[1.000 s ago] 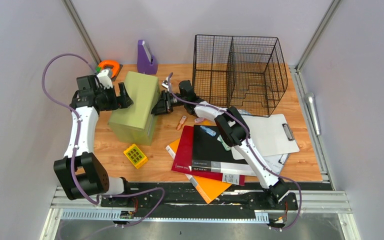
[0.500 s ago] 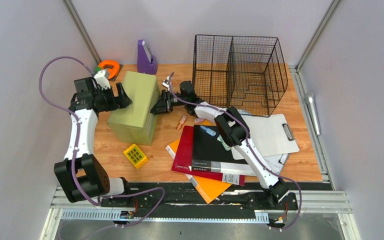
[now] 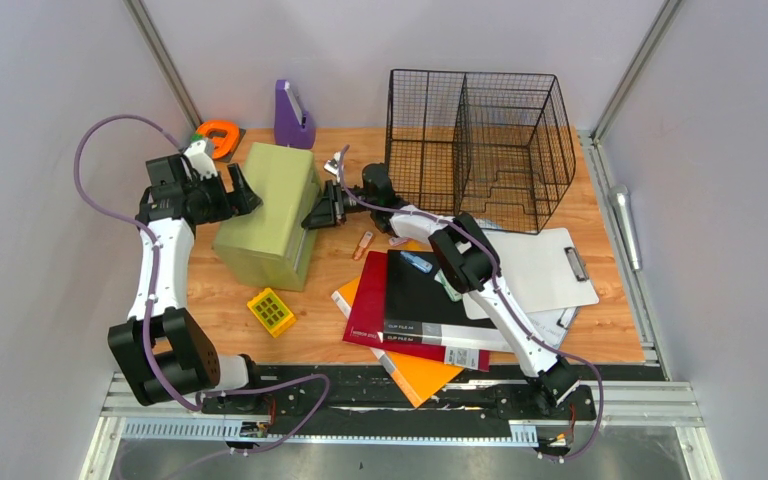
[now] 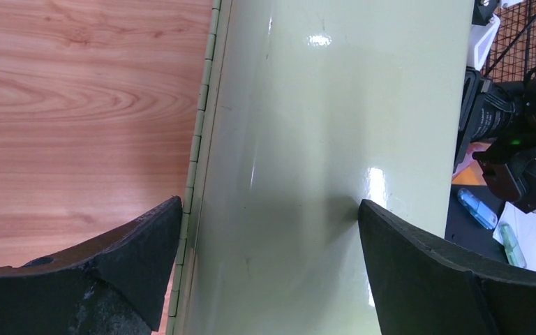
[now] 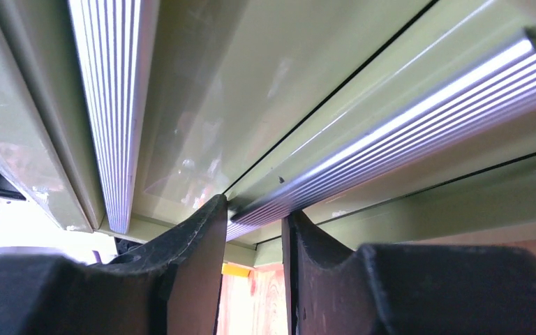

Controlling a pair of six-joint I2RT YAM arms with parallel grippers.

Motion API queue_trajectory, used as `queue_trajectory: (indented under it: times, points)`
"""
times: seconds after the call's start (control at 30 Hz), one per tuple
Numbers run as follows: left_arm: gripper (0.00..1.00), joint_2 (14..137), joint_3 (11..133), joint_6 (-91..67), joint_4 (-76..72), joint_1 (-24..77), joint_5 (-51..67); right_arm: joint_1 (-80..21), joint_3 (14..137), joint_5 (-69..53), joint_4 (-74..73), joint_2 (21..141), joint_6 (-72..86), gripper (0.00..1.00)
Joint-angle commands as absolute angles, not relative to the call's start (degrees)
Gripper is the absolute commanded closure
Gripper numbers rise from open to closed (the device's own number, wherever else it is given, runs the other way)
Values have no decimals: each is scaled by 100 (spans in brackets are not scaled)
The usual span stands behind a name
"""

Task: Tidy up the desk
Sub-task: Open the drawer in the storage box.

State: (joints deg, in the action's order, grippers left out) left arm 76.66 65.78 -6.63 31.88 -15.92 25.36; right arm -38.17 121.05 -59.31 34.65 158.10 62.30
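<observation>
One light-brown wood-grain desk [image 3: 222, 300] carries one pale green metal drawer box [image 3: 270, 215], one black wire-mesh basket [image 3: 475, 140], one purple plastic stand [image 3: 293, 118], one orange horseshoe-shaped piece [image 3: 220, 133] and one yellow square block [image 3: 271, 311]. Flat files number three: one dark red file [image 3: 365, 300], one black file [image 3: 422, 300], one orange file [image 3: 420, 378]. There is one white clipboard [image 3: 540, 265]. Small pink pieces [image 3: 363, 244] number two. White-and-black robot arms [image 3: 160, 270] number two.

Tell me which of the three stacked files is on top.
The black file. It lies over the dark red file, and the orange folder sits beneath both, sticking out toward the arms' bases.
</observation>
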Motion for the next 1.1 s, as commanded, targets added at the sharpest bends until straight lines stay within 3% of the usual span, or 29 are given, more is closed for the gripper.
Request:
queue_trajectory:
  times: [0.0, 0.23, 0.6, 1.07]
  points:
    - [3, 7953, 6408, -360, 3815, -1563, 1849, -3734, 11538, -6531, 3887, 16586, 6227, 100]
    - [3, 7971, 6392, -382, 3789, -1593, 1800, -3694, 11414, -6510, 3551, 16447, 6028, 100]
    - [3, 7811, 6377, -431, 3781, -1623, 1631, -3641, 11265, -5972, 1727, 15915, 5073, 100]
    - [3, 7676, 6353, -431, 3779, -1625, 1541, -3520, 10941, -5930, 1792, 15654, 5078, 98]
